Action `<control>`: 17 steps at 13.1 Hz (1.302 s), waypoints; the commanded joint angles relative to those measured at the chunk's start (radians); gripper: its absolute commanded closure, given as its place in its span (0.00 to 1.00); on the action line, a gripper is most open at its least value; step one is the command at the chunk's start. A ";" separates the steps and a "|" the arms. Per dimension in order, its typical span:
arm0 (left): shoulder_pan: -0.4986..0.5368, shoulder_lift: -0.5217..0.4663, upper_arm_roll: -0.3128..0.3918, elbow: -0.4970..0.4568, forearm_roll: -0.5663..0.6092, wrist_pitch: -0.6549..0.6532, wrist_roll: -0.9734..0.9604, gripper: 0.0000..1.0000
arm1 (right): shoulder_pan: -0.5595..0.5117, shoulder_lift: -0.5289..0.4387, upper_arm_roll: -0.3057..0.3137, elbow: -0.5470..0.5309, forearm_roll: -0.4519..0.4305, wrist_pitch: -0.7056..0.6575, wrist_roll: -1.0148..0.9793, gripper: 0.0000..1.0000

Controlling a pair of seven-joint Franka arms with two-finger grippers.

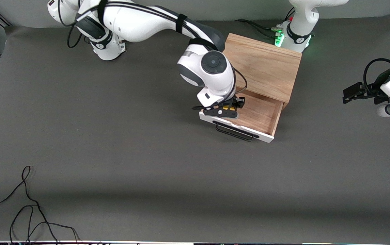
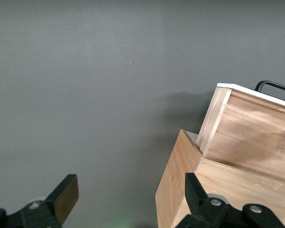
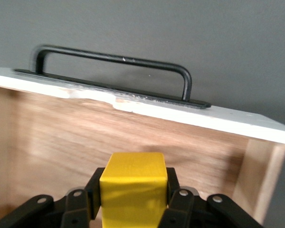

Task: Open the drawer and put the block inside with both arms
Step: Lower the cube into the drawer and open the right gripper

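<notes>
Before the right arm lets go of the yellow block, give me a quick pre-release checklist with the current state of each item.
1. Drawer pulled out of the cabinet: ok.
2. Block gripped between the right hand's fingers: ok.
3. Right hand over the drawer's inside, near the white front panel: ok.
4. Block resting on the drawer floor: cannot tell; the floor under it is hidden.
5. Drawer floor around the block free of other things: ok in what shows.
6. Left hand open, waiting over bare table toward the left arm's end, apart from the drawer: ok.
</notes>
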 commanded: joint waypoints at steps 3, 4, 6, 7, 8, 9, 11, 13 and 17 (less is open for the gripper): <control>0.005 -0.012 -0.007 -0.011 0.014 -0.006 0.018 0.00 | 0.020 0.004 -0.006 -0.006 -0.025 0.008 0.040 0.59; 0.005 -0.010 -0.007 -0.011 0.013 -0.006 0.018 0.00 | 0.025 0.002 -0.006 -0.006 -0.033 0.008 0.046 0.01; 0.005 -0.010 -0.007 -0.011 0.013 -0.008 0.018 0.00 | 0.031 0.002 -0.006 -0.006 -0.074 0.008 0.058 0.00; 0.005 -0.010 -0.007 -0.011 0.013 -0.008 0.018 0.00 | 0.031 0.001 -0.006 -0.002 -0.074 0.008 0.064 0.00; 0.004 -0.010 -0.007 -0.011 0.013 -0.008 0.018 0.00 | 0.028 -0.006 -0.006 -0.001 -0.074 0.007 0.066 0.00; 0.004 -0.010 -0.007 -0.011 0.013 -0.008 0.018 0.00 | 0.025 -0.010 -0.004 0.005 -0.073 0.001 0.066 0.00; 0.002 -0.010 -0.007 -0.011 0.013 -0.008 0.017 0.00 | 0.017 -0.027 -0.003 0.010 -0.073 -0.003 0.067 0.00; 0.002 -0.010 -0.007 -0.011 0.013 -0.008 0.017 0.00 | -0.007 -0.059 0.004 0.010 -0.067 -0.009 0.064 0.00; 0.000 -0.010 -0.007 -0.011 0.013 -0.008 0.017 0.00 | -0.209 -0.153 0.141 0.005 -0.067 -0.122 0.019 0.00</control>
